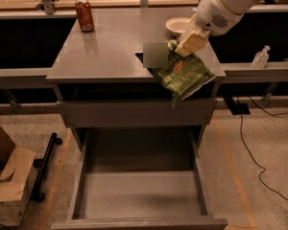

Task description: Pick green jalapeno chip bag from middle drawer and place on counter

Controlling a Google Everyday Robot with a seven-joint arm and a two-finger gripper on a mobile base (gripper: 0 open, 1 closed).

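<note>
Half the crinkly green chip bag (185, 78), pinched by the tan hand (179, 48) over the glossy grey bench (110, 51), is overhanging, risking sliding off.

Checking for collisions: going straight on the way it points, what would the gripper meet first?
The gripper, over the counter's right front, holds the green jalapeno chip bag; probably the counter first, depth unclear.

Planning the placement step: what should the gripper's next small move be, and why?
Probably shift the gripper a little further in over the counter. It holds the green jalapeno chip bag by its top, and the bag's lower part hangs past the counter's front edge.
</note>
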